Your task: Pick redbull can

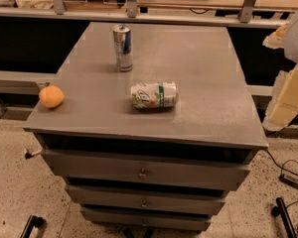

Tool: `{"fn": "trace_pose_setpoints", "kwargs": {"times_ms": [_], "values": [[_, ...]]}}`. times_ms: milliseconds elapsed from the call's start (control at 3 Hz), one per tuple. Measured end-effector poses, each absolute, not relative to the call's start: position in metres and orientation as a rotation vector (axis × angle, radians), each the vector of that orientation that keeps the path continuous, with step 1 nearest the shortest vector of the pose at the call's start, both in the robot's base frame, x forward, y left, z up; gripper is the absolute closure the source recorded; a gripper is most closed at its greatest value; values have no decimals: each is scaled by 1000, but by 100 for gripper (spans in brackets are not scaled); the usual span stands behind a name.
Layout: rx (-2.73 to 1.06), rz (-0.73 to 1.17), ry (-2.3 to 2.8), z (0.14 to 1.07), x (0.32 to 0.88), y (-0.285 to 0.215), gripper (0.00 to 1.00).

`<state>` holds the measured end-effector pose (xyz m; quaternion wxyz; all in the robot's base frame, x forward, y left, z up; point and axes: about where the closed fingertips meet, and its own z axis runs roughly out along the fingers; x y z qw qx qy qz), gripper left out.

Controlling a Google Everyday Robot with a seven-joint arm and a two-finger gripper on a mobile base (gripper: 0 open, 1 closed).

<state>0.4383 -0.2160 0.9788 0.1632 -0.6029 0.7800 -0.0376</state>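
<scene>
Three drawer fronts (pixel 144 171) with small knobs faced the camera, stacked beneath the grey counter (pixel 208 83), which stood on a speckled floor (pixel 10 182). A black cable (pixel 289 176) trailed on that floor to the right.

On the counter's near left corner sat an orange (pixel 51 96), close to the edge. Toward the middle lay a white-and-green can (pixel 154 94), tipped on its side with its length running left to right. Behind it and slightly left, well apart from the orange, the redbull can (pixel 122 47) stood upright on the far half of the counter, its silver top uppermost, touching neither of the other things.

At the right edge of the view, out past the counter's right side and well away from the redbull can, hung the jaws, a pale cream shape. Whether they were apart or closed could not be told, and nothing could be made out in them. A long wooden bench (pixel 198 1) ran along the back.
</scene>
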Motion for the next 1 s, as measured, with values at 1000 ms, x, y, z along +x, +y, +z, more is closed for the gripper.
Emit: {"fn": "trace_pose_setpoints", "kwargs": {"times_ms": [1000], "values": [[-1643, 73, 1961, 1003, 536, -161, 0]]}}
